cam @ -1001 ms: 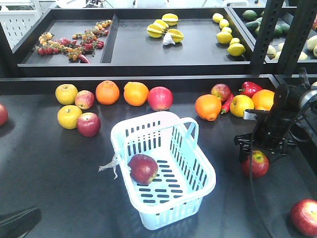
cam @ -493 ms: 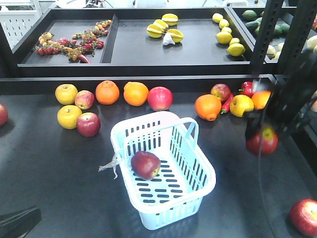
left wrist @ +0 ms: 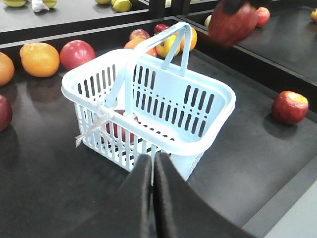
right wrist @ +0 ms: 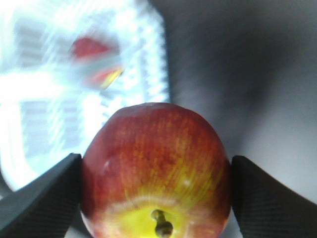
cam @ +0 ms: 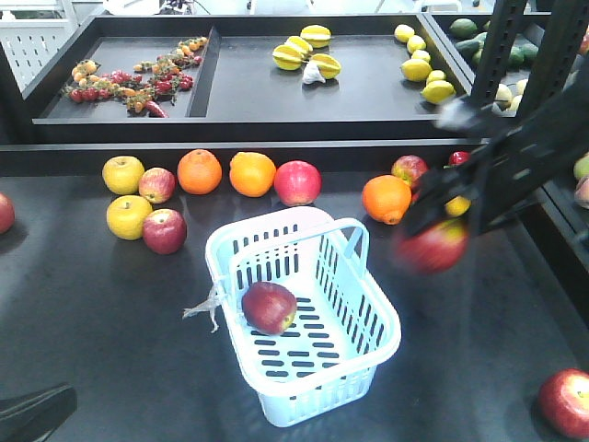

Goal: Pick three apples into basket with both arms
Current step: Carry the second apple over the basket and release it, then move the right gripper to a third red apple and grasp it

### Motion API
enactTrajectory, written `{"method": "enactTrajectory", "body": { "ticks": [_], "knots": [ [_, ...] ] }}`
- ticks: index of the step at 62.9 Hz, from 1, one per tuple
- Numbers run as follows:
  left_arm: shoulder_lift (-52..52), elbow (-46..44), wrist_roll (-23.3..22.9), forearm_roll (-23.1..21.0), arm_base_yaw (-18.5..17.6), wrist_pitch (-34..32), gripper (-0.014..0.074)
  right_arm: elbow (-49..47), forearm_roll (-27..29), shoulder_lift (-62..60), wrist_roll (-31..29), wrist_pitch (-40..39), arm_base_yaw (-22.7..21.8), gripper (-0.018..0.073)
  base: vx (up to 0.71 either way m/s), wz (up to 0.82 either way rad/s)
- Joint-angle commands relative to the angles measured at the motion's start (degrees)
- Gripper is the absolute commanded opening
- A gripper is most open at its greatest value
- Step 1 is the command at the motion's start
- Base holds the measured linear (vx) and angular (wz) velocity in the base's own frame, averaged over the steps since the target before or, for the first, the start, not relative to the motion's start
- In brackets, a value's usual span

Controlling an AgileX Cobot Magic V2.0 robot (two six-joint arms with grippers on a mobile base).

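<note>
The pale blue basket [cam: 379, 347] stands mid-table with one dark red apple [cam: 269, 307] lying inside it. My right gripper [cam: 433, 232] hangs in the air just right of the basket, shut on a second red apple [cam: 431, 247] that is blurred by motion. In the right wrist view that apple [right wrist: 156, 168] fills the space between both fingers [right wrist: 44, 198]. A third red apple [cam: 566, 402] lies at the table's front right. My left gripper [left wrist: 153, 161] is shut and holds nothing, at the table's front left, away from the basket.
Along the back edge of the table lie oranges [cam: 200, 171], yellow apples [cam: 123, 174] and more red apples [cam: 297, 182]. A raised shelf [cam: 248, 124] of fruit runs behind. Black uprights [cam: 497, 55] stand at the right.
My right gripper lifted the apple off the table at the right and carried it up and left toward the basket. The apple in the basket shifted slightly.
</note>
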Motion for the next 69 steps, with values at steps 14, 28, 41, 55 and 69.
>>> {"method": "enactTrajectory", "body": {
  "ticks": [14, 28, 41, 55, 69],
  "knots": [
    [0.4, -1.5, -0.4, -0.4, -0.1, -3.8, -0.0008, 1.3, 2.8, -1.7, -3.0, -8.9, 14.5, 0.006, 0.0, 0.0],
    [0.4, -1.5, -0.4, -0.4, -0.1, -3.8, -0.0008, 1.3, 3.7, 1.6, -4.0, -11.6, 18.1, 0.0454, 0.0, 0.0],
    [0.4, -1.5, -0.4, -0.4, -0.1, -3.8, -0.0008, 1.3, 3.8, 2.4, -2.4, -13.5, 18.5, 0.0729, 0.0, 0.0],
    [0.4, -1.5, -0.4, -0.4, -0.1, -3.8, -0.0008, 1.3, 3.6, 2.2, -0.2, -12.0, 18.2, 0.0687, 0.0, 0.0],
    [0.4, -1.5, -0.4, -0.4, -0.1, -3.0, -0.0008, 1.3, -7.5, -0.6, 8.1, -6.7, 17.0, 0.0408, 0.0, 0.0]
  ]
}}
